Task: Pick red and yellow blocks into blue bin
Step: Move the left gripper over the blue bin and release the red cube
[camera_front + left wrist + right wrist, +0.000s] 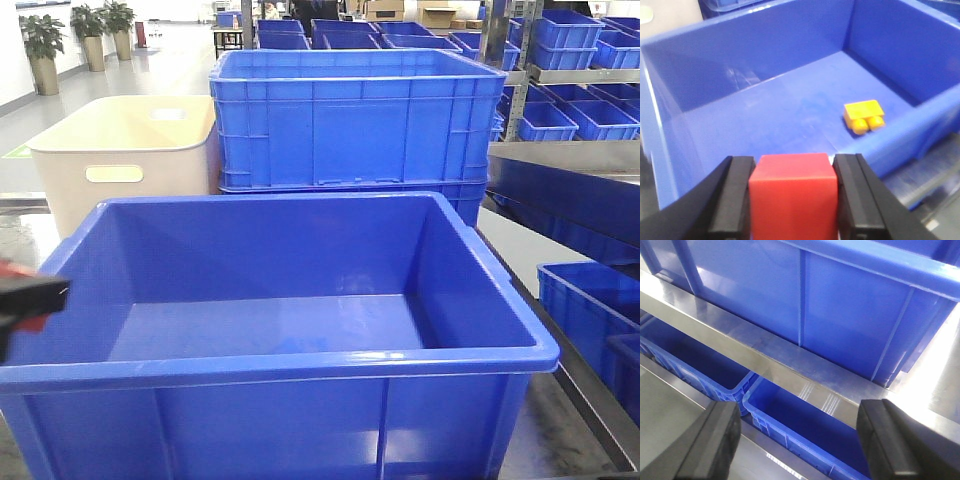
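— Item 1, yellow block (pixel 864 116): status?
— Entered as delivered. It is seen lying on the floor of the blue bin (pixel 750 65), close to one wall, with its two round studs showing at its side. It is touched by no gripper.

— Item 2, red block (pixel 792 200)?
— Entered as in transit. It is clamped between the two black fingers of the left gripper (pixel 794 170), raised at the bin's left rim. Whether it is fully inside the rim line cannot be told.

— Item 3, right gripper (pixel 800 440)?
— Its jaws are spread wide, with nothing held between them. It is placed outside the bin, over the steel shelf (pixel 765 350) and the small blue trays (pixel 805 425) below.

— Other stock noted?
— A beige tub (pixel 130 150) and a taller blue crate (pixel 350 120) are recorded behind the bin. Neither is involved.

— Progress tally?
— One block of two is judged done. Left to do: the red block is to be brought over the bin's floor and released. The task is judged past halfway, with only that drop outstanding.
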Motion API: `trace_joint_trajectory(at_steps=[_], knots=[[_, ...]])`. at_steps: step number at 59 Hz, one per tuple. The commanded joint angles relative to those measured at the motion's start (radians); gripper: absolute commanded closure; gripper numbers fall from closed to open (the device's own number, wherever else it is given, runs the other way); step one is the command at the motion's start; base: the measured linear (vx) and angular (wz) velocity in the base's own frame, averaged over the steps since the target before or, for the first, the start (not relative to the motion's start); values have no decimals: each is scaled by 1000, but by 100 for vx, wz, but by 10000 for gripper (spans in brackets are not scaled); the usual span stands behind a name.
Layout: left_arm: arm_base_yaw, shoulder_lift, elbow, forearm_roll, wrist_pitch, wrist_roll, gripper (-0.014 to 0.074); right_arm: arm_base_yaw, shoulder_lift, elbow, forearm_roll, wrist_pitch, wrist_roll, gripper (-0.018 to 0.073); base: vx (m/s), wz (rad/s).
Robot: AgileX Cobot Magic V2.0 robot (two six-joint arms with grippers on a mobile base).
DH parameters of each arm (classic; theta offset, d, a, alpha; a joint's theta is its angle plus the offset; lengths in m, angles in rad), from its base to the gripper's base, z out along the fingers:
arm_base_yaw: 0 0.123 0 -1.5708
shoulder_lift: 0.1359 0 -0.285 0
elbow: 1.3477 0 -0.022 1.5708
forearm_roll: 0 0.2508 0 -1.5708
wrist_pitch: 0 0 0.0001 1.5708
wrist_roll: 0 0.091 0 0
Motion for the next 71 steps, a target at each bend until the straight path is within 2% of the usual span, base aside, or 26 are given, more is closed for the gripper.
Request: trace_joint_trajectory(at_steps=[1,14,22,27,36,42,47,60,71], knots=[[-8,80,-73,31,-84,2,372,-2,-2,-28,9,-72,-5,32,0,0],[-8,291,-139,34,-162,-8,358,-2,-2,-28,9,-72,-5,32,0,0],[-8,387,-147,35,-225,-93,338,-2,-2,-28,9,-72,-5,32,0,0],[-8,428,-147,34,-235,-104,293,-2,-2,-28,9,-72,-5,32,0,0],[-8,465,-147,35,-233,-103,118,-2,-2,-28,9,-72,-5,32,0,0],[-8,459,-147,35,-233,-101,17,-2,-2,-28,9,-72,-5,32,0,0],[-8,442,-147,35,-232,-93,-20,-2,-2,-28,9,-72,-5,32,0,0],[-8,306,-147,34,-159,-93,8,-2,-2,-28,9,-72,-5,32,0,0],[-8,111,-140,33,22,-93,31,-2,-2,-28,9,-72,-5,32,0,0]])
